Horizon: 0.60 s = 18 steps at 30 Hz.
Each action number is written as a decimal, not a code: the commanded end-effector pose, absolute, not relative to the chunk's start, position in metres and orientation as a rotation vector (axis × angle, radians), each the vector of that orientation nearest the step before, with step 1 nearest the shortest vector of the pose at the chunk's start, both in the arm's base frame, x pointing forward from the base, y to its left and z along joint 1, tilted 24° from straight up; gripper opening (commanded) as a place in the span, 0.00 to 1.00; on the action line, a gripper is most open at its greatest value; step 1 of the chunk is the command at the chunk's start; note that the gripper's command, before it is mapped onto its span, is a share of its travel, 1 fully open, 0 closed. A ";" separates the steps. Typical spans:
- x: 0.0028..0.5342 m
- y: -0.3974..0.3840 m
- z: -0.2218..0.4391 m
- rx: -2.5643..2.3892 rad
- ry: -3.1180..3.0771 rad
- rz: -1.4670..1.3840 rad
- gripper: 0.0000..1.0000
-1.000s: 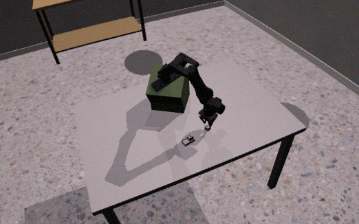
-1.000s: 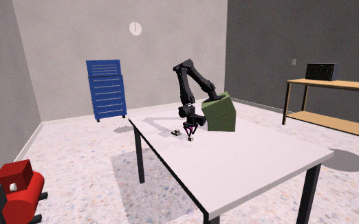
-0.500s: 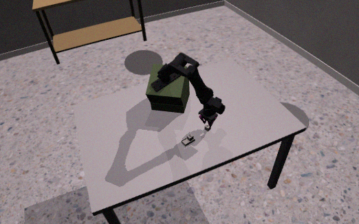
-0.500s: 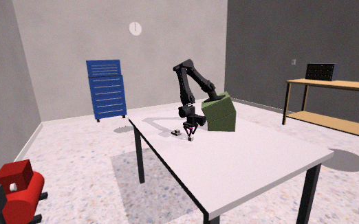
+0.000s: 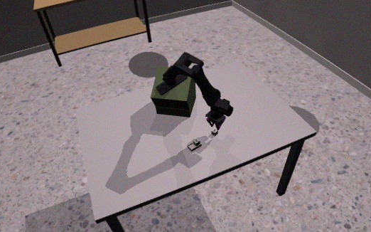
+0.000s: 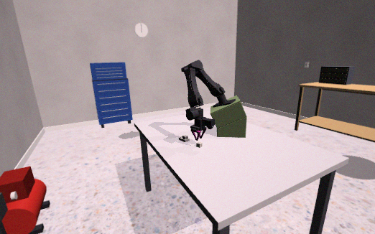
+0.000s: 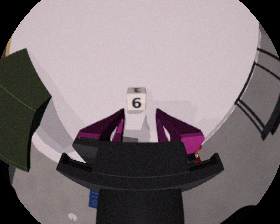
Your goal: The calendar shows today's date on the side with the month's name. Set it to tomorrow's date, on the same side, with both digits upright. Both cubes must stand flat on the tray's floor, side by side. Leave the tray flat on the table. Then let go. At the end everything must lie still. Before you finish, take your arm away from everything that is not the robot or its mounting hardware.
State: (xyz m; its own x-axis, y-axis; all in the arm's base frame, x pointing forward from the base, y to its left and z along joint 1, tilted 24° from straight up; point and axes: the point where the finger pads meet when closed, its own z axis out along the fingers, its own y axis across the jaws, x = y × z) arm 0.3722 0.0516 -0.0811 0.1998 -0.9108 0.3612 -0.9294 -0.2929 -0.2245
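A small white cube stands on the table beside the tray. In the wrist view it shows a dark 6, or a turned 9, on its near face and part of another dark digit on the adjoining face. My gripper is partly open and empty, its magenta fingertips just above the cube. The small calendar tray sits on the table, with the other cube at one end. That cube's digits and the month's name are too small to read.
The arm's green pedestal stands on the table behind the gripper. The arm's shadow lies across the tray's area. The table's long edge runs beyond the tray, on the side away from the pedestal.
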 end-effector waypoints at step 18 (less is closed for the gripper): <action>0.359 0.063 -0.051 2.399 -1.835 0.662 0.45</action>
